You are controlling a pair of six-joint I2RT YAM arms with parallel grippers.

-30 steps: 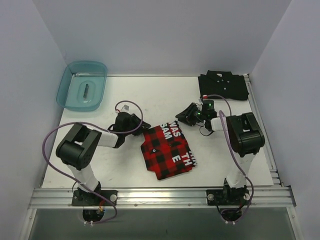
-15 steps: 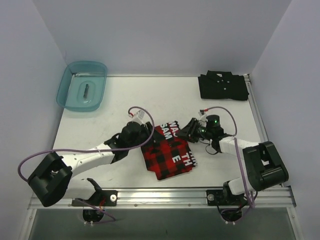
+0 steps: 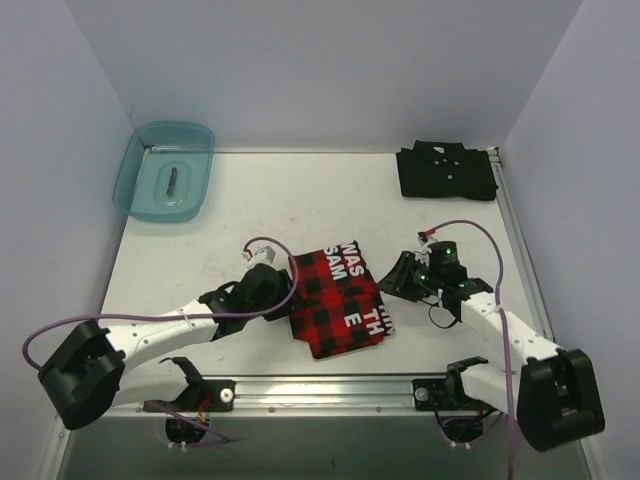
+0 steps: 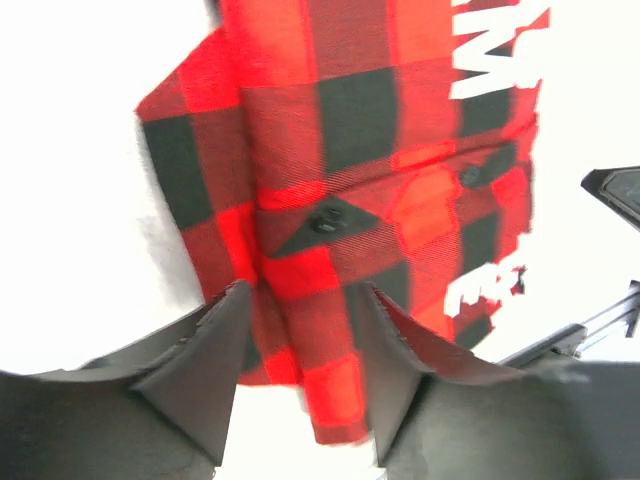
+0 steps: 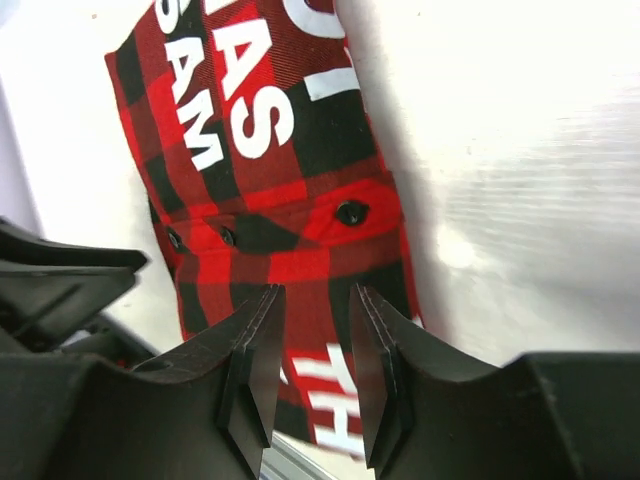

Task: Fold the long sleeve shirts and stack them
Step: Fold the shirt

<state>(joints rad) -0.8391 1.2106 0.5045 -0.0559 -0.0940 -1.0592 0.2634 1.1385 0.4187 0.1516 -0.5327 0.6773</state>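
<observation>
- The left gripper [image 3: 272,288] is raised above the left edge of the plaid shirt [image 3: 340,300], its jaws widened over that edge. The right gripper [image 3: 400,277] sits just off its right edge, fingers narrowly apart and empty.
- The black shirt [image 3: 447,172] lies folded well beyond the plaid.
- Another fold looks like the next step: both grippers must pinch opposite edges evenly.

table [image 3: 300,190]: white
plaid shirt [image 3: 338,300]: folded, lying flat
black shirt [image 3: 446,172]: far-right of plaid shirt
teal bin [image 3: 130,180]: far-left of plaid shirt
</observation>
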